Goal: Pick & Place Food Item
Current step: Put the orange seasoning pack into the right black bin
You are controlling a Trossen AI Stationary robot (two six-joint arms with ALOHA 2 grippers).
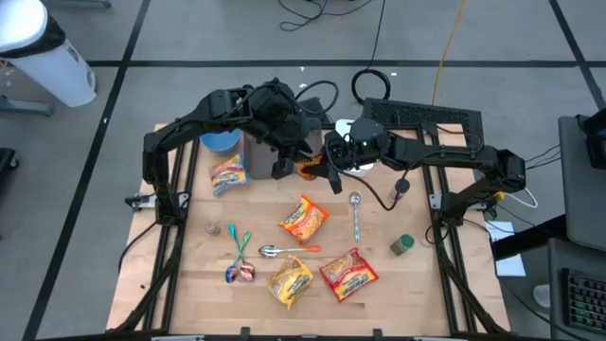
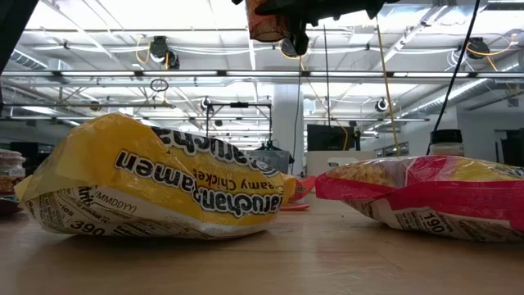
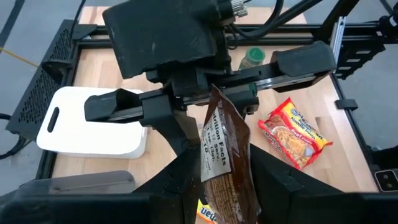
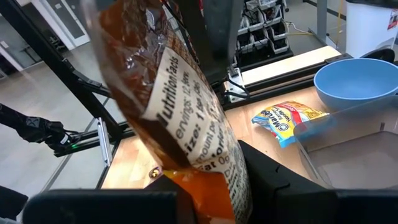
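Note:
A brown and orange snack packet (image 1: 308, 170) hangs high over the middle of the table, between my two grippers. My right gripper (image 4: 205, 205) comes from the table's right and is shut on it. My left gripper (image 3: 224, 183) comes from the left and is open. Its two fingers (image 3: 180, 177) stand on either side of the packet's lower part (image 3: 227, 168); whether they touch its edges I cannot tell. In the low view the packet (image 2: 266, 20) shows at the very top, far above the tabletop. My right gripper pinches the packet's orange end (image 4: 199, 186) between its two fingers. It comes nearly level from the table's right. The packet is lifted clear of the table, and its printed brown face (image 4: 180, 112) stretches away from the fingers toward my left gripper.
Several ramen packets lie on the table (image 1: 304, 219) (image 1: 349, 272) (image 1: 290, 281) (image 1: 228, 174), with two spoons (image 1: 355, 213) (image 1: 284, 250) and small sweets (image 1: 241, 273). A blue bowl (image 1: 220, 142), a white board (image 3: 93, 121) and a green-capped jar (image 1: 402, 244) stand around.

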